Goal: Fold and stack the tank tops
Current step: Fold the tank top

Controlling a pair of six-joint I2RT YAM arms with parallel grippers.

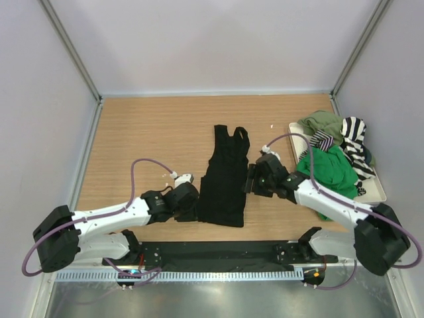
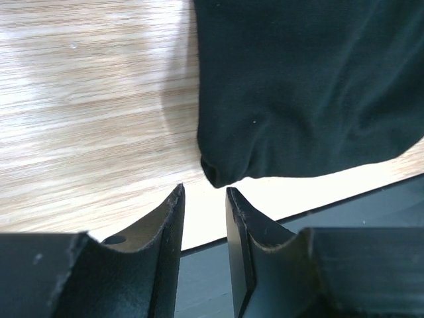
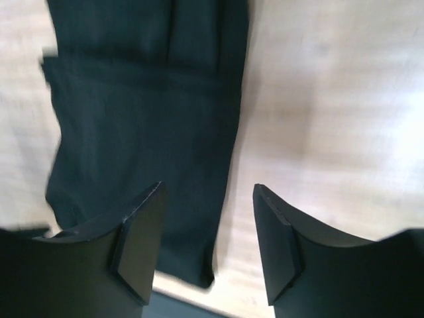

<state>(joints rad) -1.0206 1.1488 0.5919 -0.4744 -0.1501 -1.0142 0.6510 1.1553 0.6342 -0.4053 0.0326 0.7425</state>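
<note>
Garments: black tank top (image 1: 223,182) one, heap (image 1: 330,165) maybe three.

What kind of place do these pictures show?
Probably a robot test booth: plain white walls enclose a wooden table, two robot arms are bolted at its near edge, and tank tops wait in a tray.

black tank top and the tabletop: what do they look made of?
The black tank top looks like soft matte cloth, maybe cotton or a blend: it lies limp and its hem corner rumples. The tabletop shows light wood grain with a faint sheen, likely laminate or sealed wood; I cannot tell which.
</note>
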